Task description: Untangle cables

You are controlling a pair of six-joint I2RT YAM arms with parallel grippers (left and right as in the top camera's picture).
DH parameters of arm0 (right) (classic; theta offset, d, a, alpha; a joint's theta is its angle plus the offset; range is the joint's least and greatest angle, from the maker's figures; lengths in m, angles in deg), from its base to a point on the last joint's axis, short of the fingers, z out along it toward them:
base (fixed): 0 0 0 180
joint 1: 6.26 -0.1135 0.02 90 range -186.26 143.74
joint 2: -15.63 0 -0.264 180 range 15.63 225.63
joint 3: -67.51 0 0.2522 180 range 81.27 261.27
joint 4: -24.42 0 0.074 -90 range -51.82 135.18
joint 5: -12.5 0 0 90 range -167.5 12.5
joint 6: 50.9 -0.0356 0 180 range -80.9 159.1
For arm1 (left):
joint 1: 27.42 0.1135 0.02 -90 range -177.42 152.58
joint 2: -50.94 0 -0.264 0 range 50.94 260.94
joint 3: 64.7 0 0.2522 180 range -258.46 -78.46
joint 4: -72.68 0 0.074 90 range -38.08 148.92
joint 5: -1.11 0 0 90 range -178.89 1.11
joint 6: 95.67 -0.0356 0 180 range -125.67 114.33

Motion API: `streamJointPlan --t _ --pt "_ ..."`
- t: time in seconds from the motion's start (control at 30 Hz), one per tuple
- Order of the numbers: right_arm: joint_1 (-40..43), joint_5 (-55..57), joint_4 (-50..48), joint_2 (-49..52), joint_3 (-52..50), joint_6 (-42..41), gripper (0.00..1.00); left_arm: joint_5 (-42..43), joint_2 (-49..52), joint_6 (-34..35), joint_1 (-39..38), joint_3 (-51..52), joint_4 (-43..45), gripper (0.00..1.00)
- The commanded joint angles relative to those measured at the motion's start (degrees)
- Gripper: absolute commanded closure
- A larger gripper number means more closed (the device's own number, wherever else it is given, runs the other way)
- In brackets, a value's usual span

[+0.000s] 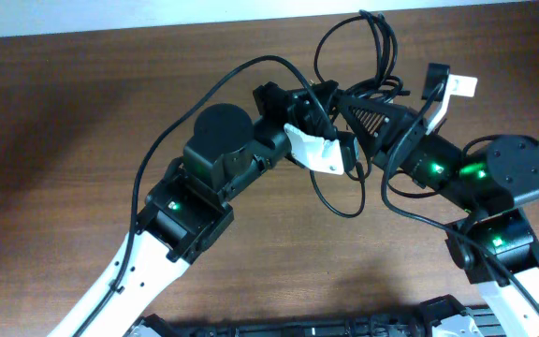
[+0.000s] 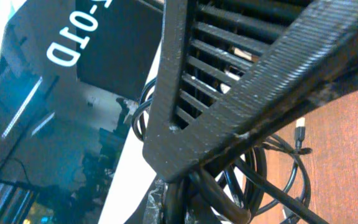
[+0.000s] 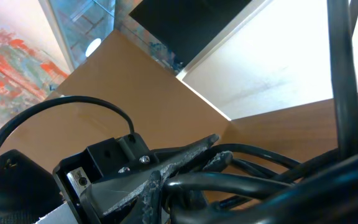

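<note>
The cables [image 1: 374, 51] are thin black cords bunched above the back of the table, with loops rising toward the far edge and one loop [image 1: 342, 201] drooping forward. My left gripper [image 1: 328, 101] and right gripper [image 1: 358, 110] meet tip to tip at the bunch. In the left wrist view the left gripper [image 2: 194, 202] is shut on the cables [image 2: 272, 180], the right gripper's ribbed finger [image 2: 241, 93] fills the frame, and a small plug end [image 2: 300, 127] hangs beside it. In the right wrist view the right gripper [image 3: 179, 186] is shut on the cables [image 3: 272, 180], close against the left gripper's body [image 3: 114, 165].
The brown wooden table [image 1: 64, 122] stretches left and in front of the arms. A black frame [image 1: 326, 326] runs along the near edge. Both arms' own thicker black wires arc over them, and a white wall stands behind the table.
</note>
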Motion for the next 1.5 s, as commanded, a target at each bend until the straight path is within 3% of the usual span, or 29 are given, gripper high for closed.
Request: streamJointPlan --t 0.0,0.5,0.63,0.67,0.73,0.87,0.9,0.97,1.07,1.13,1.23,1.33,1.47 --pt "-0.35 -7.61 0.74 -2.12 0.63 0.59 0.96 -19.34 -0.07 5.70 6.58 -1.16 3.08 1.00" --pt "-0.33 -8.87 -0.15 -2.34 0.63 0.57 0.96 -18.03 -0.13 26.38 10.73 -1.16 3.74 1.00" --pt "-0.33 -8.98 -0.15 -2.34 0.63 1.90 0.92 -8.13 -0.13 26.80 10.67 -1.16 3.02 1.00" --pt "-0.33 -8.70 -0.15 -2.34 0.63 4.02 0.86 -5.20 -0.13 26.80 10.67 -1.16 2.78 1.00" --pt "-0.24 -7.30 -0.13 -2.34 0.63 7.85 0.53 4.15 -0.20 26.77 10.69 -1.16 1.92 1.00" --pt "-0.24 -5.35 -2.12 -2.34 0.66 16.83 0.50 18.03 -0.20 26.77 10.69 -1.16 0.50 1.00" --pt "-0.24 -5.92 -4.63 -2.51 0.66 22.43 0.50 22.49 -0.20 26.73 10.69 -1.16 -0.68 1.00" --pt "-0.24 -6.82 -6.91 -3.10 0.66 31.80 0.51 24.85 -0.20 25.00 10.73 -1.16 -2.60 1.00" --pt "-0.24 -6.91 -6.88 -5.01 0.66 47.19 0.65 25.20 -0.20 16.81 10.67 -1.16 -7.43 1.00" --pt "-0.24 -6.86 -5.53 -6.23 0.66 54.66 0.66 25.18 -0.20 12.46 10.69 -1.16 -9.97 1.00" --pt "-0.24 -6.82 1.42 -7.56 0.66 65.85 0.50 25.18 -0.33 10.84 10.73 -1.16 -10.21 1.00" --pt "-0.24 -6.84 8.39 -8.04 0.66 74.05 0.46 25.20 -1.03 7.50 10.73 -1.16 -10.05 1.00" --pt "-0.24 -6.88 10.97 -8.17 0.66 76.32 0.35 29.88 -1.77 -0.59 10.69 -1.16 -10.71 1.00"
